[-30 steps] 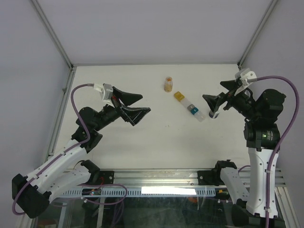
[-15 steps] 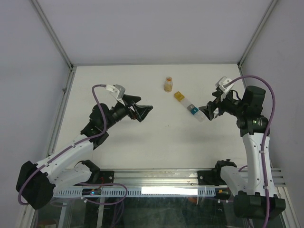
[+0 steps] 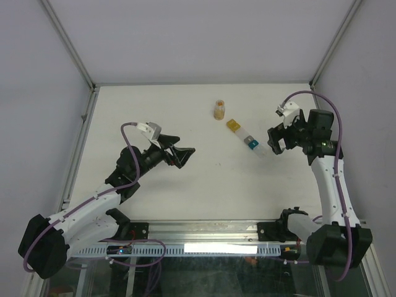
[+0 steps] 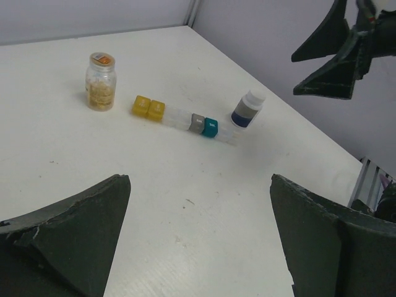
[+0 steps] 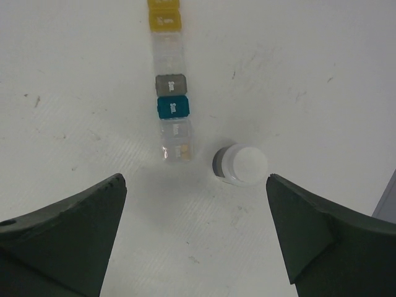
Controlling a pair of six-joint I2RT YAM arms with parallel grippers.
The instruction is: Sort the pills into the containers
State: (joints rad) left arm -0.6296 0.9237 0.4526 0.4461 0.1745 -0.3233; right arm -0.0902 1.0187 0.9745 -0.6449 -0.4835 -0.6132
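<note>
**Both grippers spread wide**

We reach our left arm low and forward from its base, angled inward. Its left gripper [image 3: 189, 157] has the fingers splayed far apart. Our right arm rises, bends at the elbow and turns inward, and the right gripper [image 3: 273, 141] gapes equally wide, tilted downward.

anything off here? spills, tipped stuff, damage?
Nothing stands out. The pill-box strip lies flat in a straight row, lids apparently shut. The vial and the white-capped bottle both stand upright, the bottle beside the strip's clear end. Nothing loose shows on the table, only faint scuffs. The left gripper and right gripper are open, empty.
</note>
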